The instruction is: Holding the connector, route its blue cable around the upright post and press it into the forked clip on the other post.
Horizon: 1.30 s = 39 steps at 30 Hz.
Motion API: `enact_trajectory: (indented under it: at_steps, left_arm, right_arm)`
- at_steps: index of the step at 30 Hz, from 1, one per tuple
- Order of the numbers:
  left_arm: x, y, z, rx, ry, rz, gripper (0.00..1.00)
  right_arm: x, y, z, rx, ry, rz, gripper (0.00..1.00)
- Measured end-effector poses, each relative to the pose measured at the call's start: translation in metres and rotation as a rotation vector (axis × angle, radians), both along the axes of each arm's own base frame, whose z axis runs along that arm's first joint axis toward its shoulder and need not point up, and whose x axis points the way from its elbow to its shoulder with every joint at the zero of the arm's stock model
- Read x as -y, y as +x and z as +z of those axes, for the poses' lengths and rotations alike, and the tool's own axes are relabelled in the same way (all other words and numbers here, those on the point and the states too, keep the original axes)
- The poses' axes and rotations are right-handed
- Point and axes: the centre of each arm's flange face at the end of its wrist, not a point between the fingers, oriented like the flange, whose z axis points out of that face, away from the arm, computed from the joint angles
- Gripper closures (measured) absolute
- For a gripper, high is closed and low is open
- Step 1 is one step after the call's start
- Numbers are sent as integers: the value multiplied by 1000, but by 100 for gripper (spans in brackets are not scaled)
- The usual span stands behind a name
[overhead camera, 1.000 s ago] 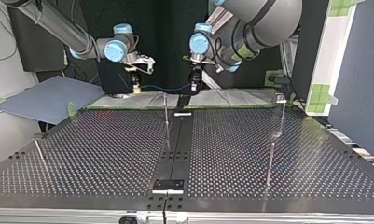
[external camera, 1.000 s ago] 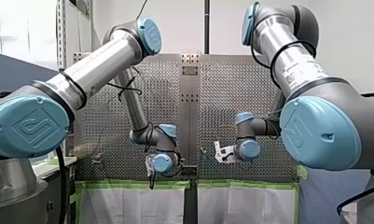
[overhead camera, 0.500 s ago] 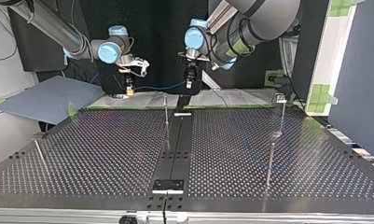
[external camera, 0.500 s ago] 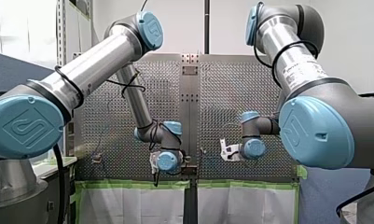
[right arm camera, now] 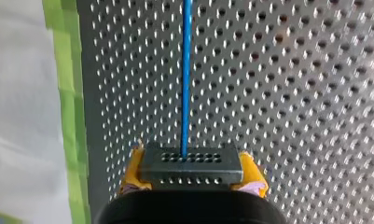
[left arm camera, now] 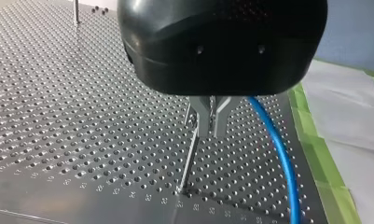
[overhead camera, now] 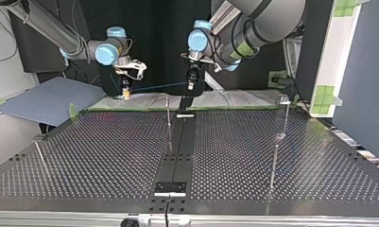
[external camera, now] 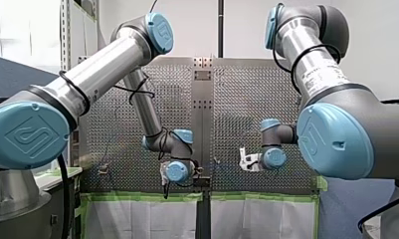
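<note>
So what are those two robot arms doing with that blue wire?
They are threading a cable. My right end effector grips the connector between yellow pads. The blue cable stretches straight from it across to my left end effector, which holds it farther along. Both hang near the taped edge of the perforated table. The upright post stands just below my left end effector, and the cable is not yet wrapped around it.

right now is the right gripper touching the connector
Touching. In the right wrist view, my right gripper has its yellow pads pressed against both ends of the connector, with no gap on either side.
</note>
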Motion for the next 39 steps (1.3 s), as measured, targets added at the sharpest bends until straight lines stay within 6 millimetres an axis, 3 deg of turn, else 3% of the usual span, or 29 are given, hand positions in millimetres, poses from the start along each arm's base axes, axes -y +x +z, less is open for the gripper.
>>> enact_trajectory:
  at_steps: [8,27,34,39]
  left_arm:
    - [-1,9,2,0,-16,-14,100]
    - [-5,22,5,-14,-9,-22,100]
    - [-10,22,-11,-44,9,-16,100]
    - [-11,32,-16,-53,8,-11,100]
  right_arm:
    - [5,-11,-1,-1,12,-34,100]
    - [6,-12,-1,-3,10,-37,100]
    - [6,-12,-1,-5,10,-36,100]
    - [6,-13,-1,-5,9,-37,100]
